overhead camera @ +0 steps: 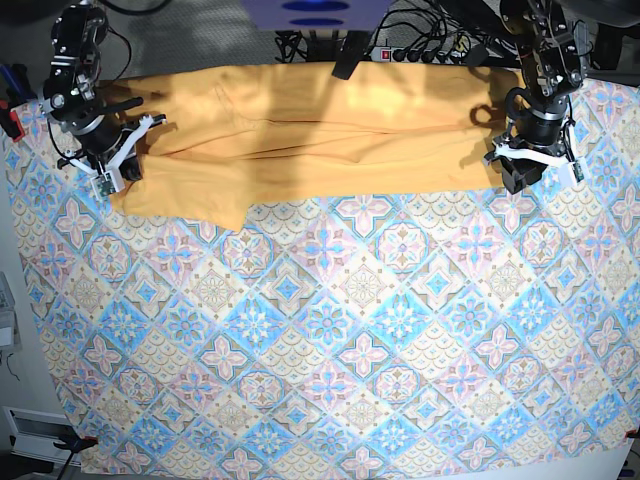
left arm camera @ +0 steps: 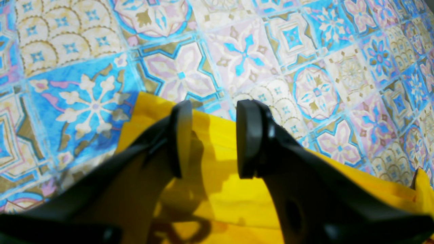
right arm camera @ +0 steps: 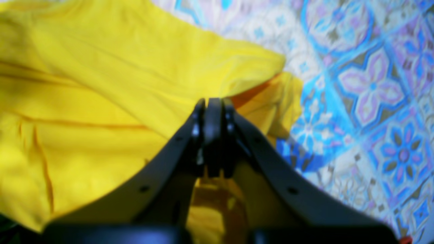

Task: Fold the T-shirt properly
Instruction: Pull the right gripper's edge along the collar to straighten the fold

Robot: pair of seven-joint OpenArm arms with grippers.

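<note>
The yellow-orange T-shirt (overhead camera: 320,140) lies as a long band across the far side of the table, with one sleeve flap drooping at its lower left. My left gripper (overhead camera: 530,165) is over the shirt's right end. In the left wrist view the left gripper (left arm camera: 215,105) stands open just above the shirt's (left arm camera: 217,189) edge, with nothing between its fingers. My right gripper (overhead camera: 105,170) sits at the shirt's left end. Seen from the right wrist, that gripper (right arm camera: 213,100) is shut, tips against a fold of the shirt (right arm camera: 101,84). I cannot tell whether cloth is pinched.
The blue-and-pink patterned tablecloth (overhead camera: 330,330) covers the whole table in front of the shirt. Cables and a power strip (overhead camera: 420,50) lie behind the far edge. A red clamp (overhead camera: 10,125) grips the left edge.
</note>
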